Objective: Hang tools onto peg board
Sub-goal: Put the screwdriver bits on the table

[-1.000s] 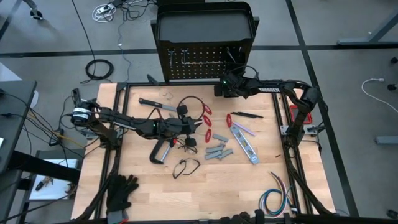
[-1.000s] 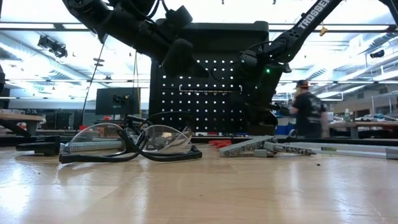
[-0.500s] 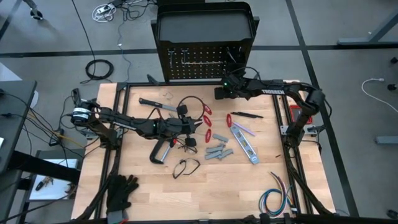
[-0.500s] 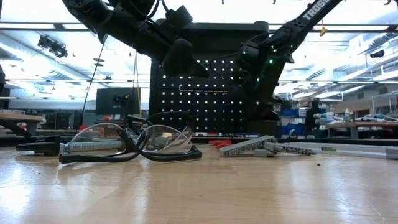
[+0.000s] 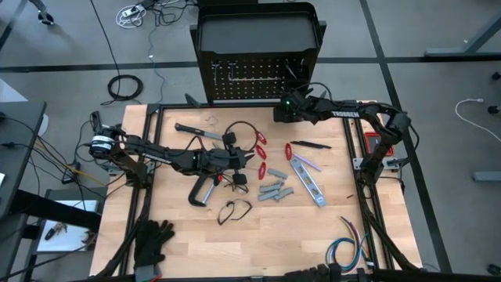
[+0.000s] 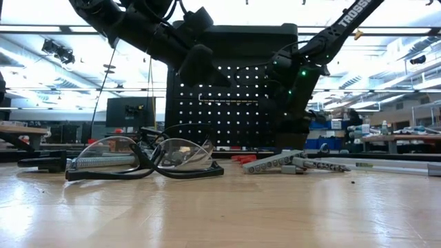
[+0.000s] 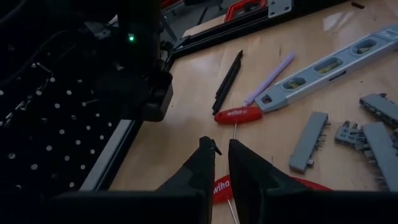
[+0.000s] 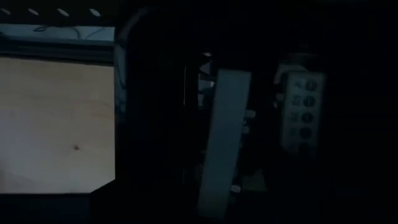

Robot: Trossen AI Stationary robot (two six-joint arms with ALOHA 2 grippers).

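- Right gripper (image 5: 283, 110) was seen at the upright black perforated peg board's (image 5: 235, 76) lower right corner; its finger state could not be told.
- Left gripper (image 7: 221, 149) was observed nearly pressed together, holding nothing, above red-handled screwdrivers (image 7: 239, 114) on the wooden table (image 5: 188, 235).

Black gloves (image 5: 152, 241) lie at the table's seven o'clock corner, a coloured wire bundle (image 5: 347, 244) at five o'clock, and safety glasses (image 5: 234, 210) near centre.
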